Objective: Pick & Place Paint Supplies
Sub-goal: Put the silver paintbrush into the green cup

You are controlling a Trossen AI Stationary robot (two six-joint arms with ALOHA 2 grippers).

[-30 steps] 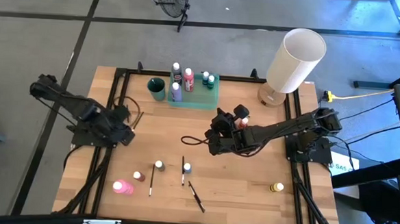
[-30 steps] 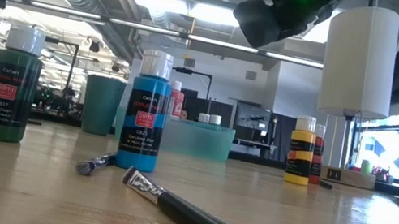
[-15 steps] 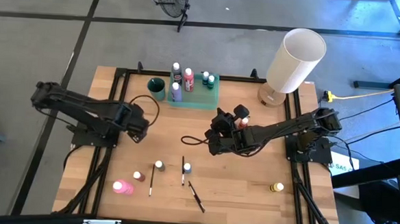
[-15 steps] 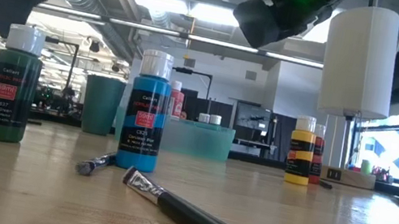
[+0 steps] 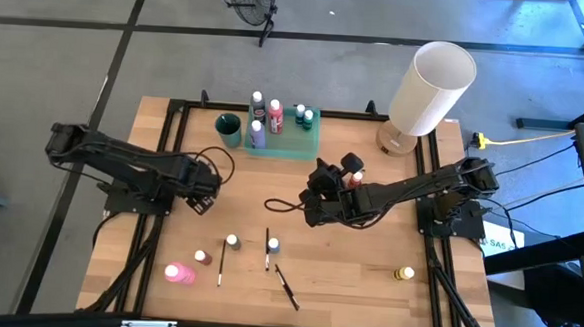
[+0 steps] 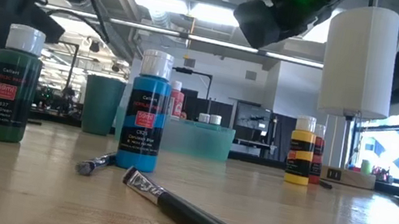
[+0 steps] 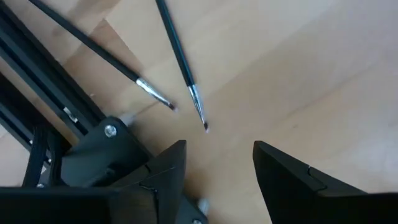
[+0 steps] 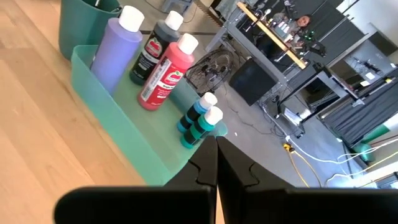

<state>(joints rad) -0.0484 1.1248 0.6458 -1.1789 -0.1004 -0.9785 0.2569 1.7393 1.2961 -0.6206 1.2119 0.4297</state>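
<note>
While most supplies lie loose along the desk's (image 5: 367,258) near edge, the left gripper (image 5: 205,187) hangs over the left side with its fingers (image 7: 283,180) apart and empty, two brushes (image 7: 180,59) on the wood just ahead of them in its wrist view. Below it sit a pink bottle (image 5: 177,273), a small bottle (image 5: 200,256), a green bottle (image 5: 232,241) and a blue bottle (image 5: 273,245), with more brushes (image 5: 286,286) among them.

At the far edge a dark green cup (image 5: 229,129) stands just beside the tray (image 5: 312,135), which already holds several bottles (image 8: 163,71). The right gripper (image 5: 315,195) waits at mid-desk, near the tray, fingers shut together with nothing between them; a red bottle (image 5: 354,177) shows beside its arm. A yellow bottle (image 5: 403,275) stands alone at the near right, and a lamp (image 5: 431,86) at the far right corner.

The step in hand looks like the left arm's reach for a brush. The next move likely calls for lowering until the fingers straddle one thin handle, then closing low against the wood so it doesn't slip or roll.
</note>
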